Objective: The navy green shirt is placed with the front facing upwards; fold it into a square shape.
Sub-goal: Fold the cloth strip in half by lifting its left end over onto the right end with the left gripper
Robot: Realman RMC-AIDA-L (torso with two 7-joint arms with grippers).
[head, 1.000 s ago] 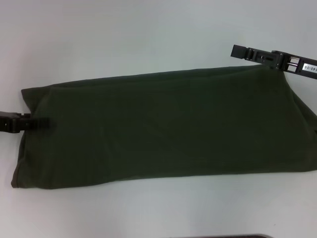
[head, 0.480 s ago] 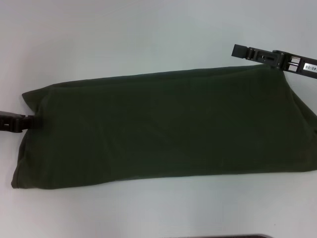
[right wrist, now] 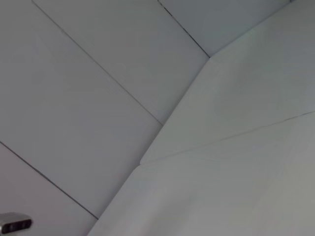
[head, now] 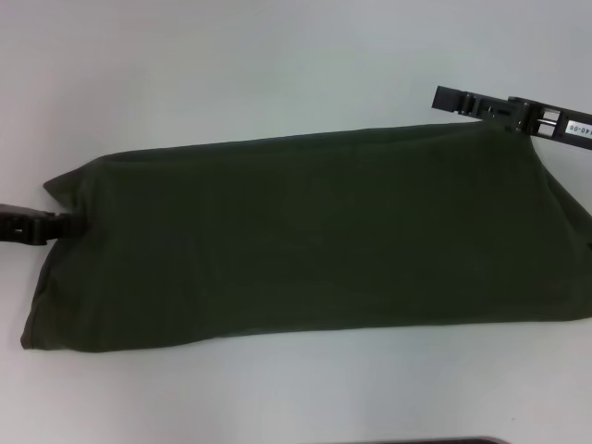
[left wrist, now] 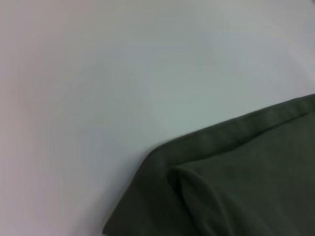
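Head view: your navy green shirt (head: 305,236) lies as a long folded band across the white table (head: 231,65); left gripper (head: 65,224) at 9 o'clock meets its edge, right gripper (head: 446,96) at 2 o'clock; whether either is open or shut cannot be told. Left wrist view: a folded shirt corner (left wrist: 216,187). Right wrist view: only pale panels (right wrist: 98,88).

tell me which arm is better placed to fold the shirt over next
Probably left: the left gripper sits at the shirt's left edge. The right gripper is beyond its far right corner.

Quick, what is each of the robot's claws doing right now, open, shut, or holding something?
Left gripper: at the shirt's left edge; open or shut cannot be told.
Right gripper: at the shirt's far right corner; cannot be told either.
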